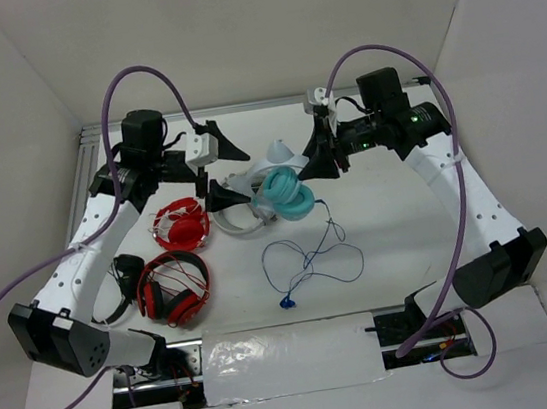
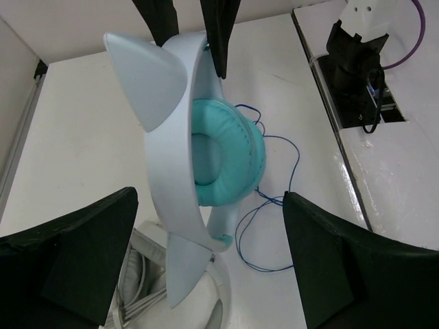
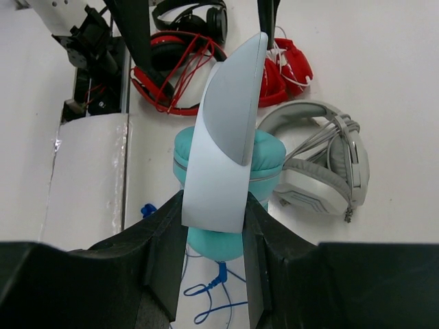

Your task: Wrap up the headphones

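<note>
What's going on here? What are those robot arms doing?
The right gripper is pinching the pale headband of the teal headphones. The left gripper is open, with a finger on each side of the same headband, not squeezing it. The long blue cable lies in loose loops on the table, so no wrapping is done yet. Red headphones and grey-white headphones lie nearby.

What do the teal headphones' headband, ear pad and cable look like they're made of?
Headband: likely hard plastic, pale blue, smooth with a soft sheen, holding a rigid curve.
Ear pad: probably faux leather over foam, teal, rounded and puffy.
Cable: thin and flexible, probably plastic- or rubber-coated wire, lying in loose loops.
</note>
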Robot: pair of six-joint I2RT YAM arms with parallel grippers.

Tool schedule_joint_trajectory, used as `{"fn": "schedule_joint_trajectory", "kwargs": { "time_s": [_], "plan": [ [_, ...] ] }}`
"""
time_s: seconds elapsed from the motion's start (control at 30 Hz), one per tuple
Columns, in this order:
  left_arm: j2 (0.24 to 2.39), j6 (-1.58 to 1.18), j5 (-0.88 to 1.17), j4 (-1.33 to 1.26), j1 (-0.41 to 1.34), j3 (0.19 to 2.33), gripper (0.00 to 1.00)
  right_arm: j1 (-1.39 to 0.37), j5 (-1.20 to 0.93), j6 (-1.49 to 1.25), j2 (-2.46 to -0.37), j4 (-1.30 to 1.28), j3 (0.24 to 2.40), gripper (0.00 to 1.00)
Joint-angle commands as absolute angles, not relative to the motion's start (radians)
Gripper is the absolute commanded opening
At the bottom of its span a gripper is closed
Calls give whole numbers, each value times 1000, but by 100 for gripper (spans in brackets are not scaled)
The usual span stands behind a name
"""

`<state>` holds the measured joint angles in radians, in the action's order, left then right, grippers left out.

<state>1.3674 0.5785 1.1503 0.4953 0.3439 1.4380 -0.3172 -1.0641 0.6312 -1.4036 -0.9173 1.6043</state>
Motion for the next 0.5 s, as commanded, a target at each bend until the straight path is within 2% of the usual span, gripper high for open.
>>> {"fn": "schedule_joint_trajectory", "kwargs": {
  "time_s": [0.0, 0.13, 0.2, 0.37, 0.43, 0.47],
  "plan": [
    [1388, 592, 1207, 483, 350, 1448, 99, -340, -1138, 669, -1397, -905, 1663, 0],
    [1453, 580, 1238, 535, 354, 1512, 99, -383, -1098, 673, -1396, -887, 1661, 0],
    [1486, 562, 1220, 555, 357, 1537, 96, -387, -1104, 670, -1385, -871, 1655, 0],
    [1509, 551, 1247, 557, 357, 1545, 70, -385, -1079, 666, -1382, -854, 1640, 0],
    [1505, 545, 1259, 545, 357, 1542, 68, -388, -1072, 670, -1394, -873, 1646, 0],
    [1497, 538, 1259, 538, 357, 1542, 61, -388, -1071, 675, -1399, -880, 1654, 0]
  ]
}}
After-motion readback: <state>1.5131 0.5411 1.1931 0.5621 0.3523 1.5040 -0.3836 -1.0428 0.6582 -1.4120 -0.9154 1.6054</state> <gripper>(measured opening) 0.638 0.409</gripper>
